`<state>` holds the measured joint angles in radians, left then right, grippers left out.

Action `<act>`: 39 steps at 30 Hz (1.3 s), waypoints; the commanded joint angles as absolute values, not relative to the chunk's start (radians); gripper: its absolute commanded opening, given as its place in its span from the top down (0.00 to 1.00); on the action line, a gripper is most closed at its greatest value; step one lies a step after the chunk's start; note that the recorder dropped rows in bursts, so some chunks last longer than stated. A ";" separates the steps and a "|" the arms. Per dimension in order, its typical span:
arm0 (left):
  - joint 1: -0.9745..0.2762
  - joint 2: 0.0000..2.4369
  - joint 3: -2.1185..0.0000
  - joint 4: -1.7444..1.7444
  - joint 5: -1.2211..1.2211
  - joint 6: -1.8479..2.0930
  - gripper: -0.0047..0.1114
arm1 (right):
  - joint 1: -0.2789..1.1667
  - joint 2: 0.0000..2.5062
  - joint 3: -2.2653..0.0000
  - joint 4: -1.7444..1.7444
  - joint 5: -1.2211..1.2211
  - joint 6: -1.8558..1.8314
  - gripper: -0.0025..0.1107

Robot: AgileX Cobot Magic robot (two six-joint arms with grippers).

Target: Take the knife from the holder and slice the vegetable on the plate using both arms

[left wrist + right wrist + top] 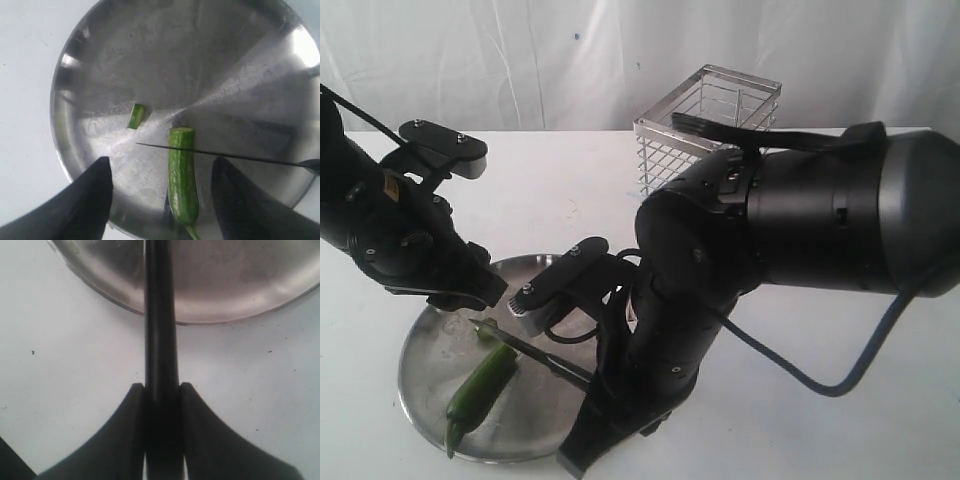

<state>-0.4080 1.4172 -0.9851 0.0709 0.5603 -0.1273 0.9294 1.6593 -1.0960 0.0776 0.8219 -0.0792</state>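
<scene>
right pincer (161,390) clamped on the knife (225,156) handle, reaching from the right | blade crosswise over the vegetable (182,175), just behind its cut end | vegetable on the plate (200,60), stem toward the near edge | left pincer (160,169) wide open, straddling it, gripping nothing | my next push is straight down, I reckon; left arm's closer for pinning it

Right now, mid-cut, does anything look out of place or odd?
The left gripper stands open astride the chili, not pinning it, while the knife blade lies across it. The cut slice lies loose on the plate.
</scene>
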 commanded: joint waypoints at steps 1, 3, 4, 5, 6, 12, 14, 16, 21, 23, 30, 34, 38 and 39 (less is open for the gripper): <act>-0.408 1.407 -0.988 0.069 0.565 -0.139 0.43 | 0.931 1.659 -1.090 0.094 0.828 -0.075 0.98; -0.408 1.407 -0.988 0.069 0.563 -0.139 0.43 | 0.931 1.659 -1.080 0.097 0.825 -0.075 0.98; -0.408 1.407 -0.988 0.069 0.561 -0.139 0.43 | 0.931 1.659 -1.070 0.099 0.825 -0.075 0.98; -0.408 1.407 -0.988 0.069 0.559 -0.139 0.43 | 0.931 1.659 -1.059 0.099 0.823 -0.075 0.98; -0.408 1.407 -0.988 0.069 0.556 -0.139 0.43 | 0.931 1.659 -1.048 0.099 0.813 -0.075 0.98; -0.408 1.407 -0.988 0.069 0.547 -0.139 0.43 | 0.931 1.666 -1.034 0.101 0.771 -0.075 0.98; -0.408 1.407 -0.977 0.069 0.544 -0.139 0.43 | 0.931 1.668 -1.034 0.101 0.761 -0.075 0.98; -0.408 1.407 -0.955 0.069 0.522 -0.143 0.43 | 0.931 1.668 -1.034 0.098 0.749 -0.075 0.98; -0.408 1.407 -0.871 0.069 0.450 -0.162 0.43 | 0.931 1.668 -1.034 0.098 0.711 -0.075 0.98; -0.408 1.407 -0.849 0.069 0.428 -0.162 0.43 | 0.931 1.668 -1.034 0.095 0.704 -0.075 0.98; -0.408 1.407 -0.838 0.069 0.402 -0.165 0.43 | 0.931 1.681 -1.034 0.100 0.708 -0.075 0.98; -0.408 1.407 -0.838 0.069 0.387 -0.173 0.43 | 0.931 1.715 -1.034 0.101 0.720 -0.075 0.98; -0.408 1.407 -0.838 0.069 0.387 -0.176 0.43 | 0.931 1.726 -1.034 0.105 0.714 -0.075 0.98; -0.408 1.407 -0.838 0.069 0.384 -0.177 0.43 | 0.931 1.726 -1.034 0.105 0.714 -0.075 0.98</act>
